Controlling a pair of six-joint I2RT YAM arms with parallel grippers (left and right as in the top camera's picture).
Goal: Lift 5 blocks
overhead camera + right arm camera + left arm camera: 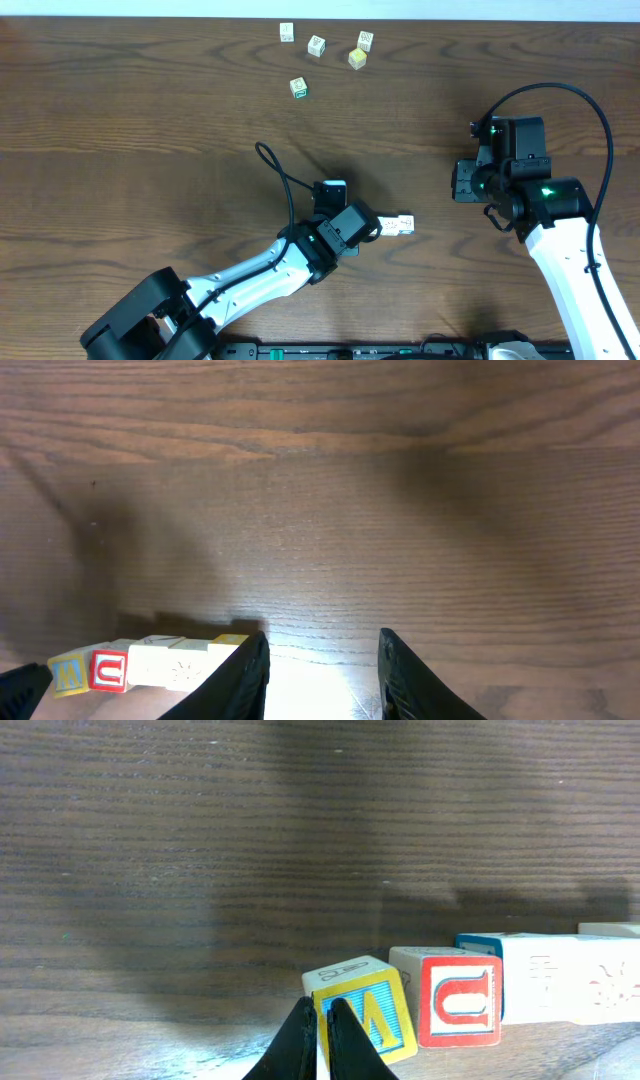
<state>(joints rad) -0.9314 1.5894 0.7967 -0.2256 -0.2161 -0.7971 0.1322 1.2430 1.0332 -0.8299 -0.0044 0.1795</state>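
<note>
**Risk: row buckles if squeezed off-axis**

Left gripper (320, 1038): fingers pressed together with nothing between them. The tips sit at the lower-left edge of the yellow block (365, 1015), bottom centre of the left wrist view, touching as far as I can tell. Contact looks narrow and off-centre, so a push from here could twist that block out of line.

Row of blocks (402, 225): lies end to end on the table (150, 150), lower centre of the overhead view. Count: yellow 1, red-bordered block (460, 1000) 1, then whitish blocks (565, 980) whose seams are too faint to count.

Right gripper (322, 652): jaws partly apart and empty, clear of the row's other end. If it comes in high or skewed, the row may bow and pop a middle block. Parted jaws could also straddle the end cube instead of pressing it flat.

Far, top centre of the overhead view: loose cubes (317, 45), 5 in all (1 yellow, 1 green-bordered, 3 whitish). Arms: 2.
</note>
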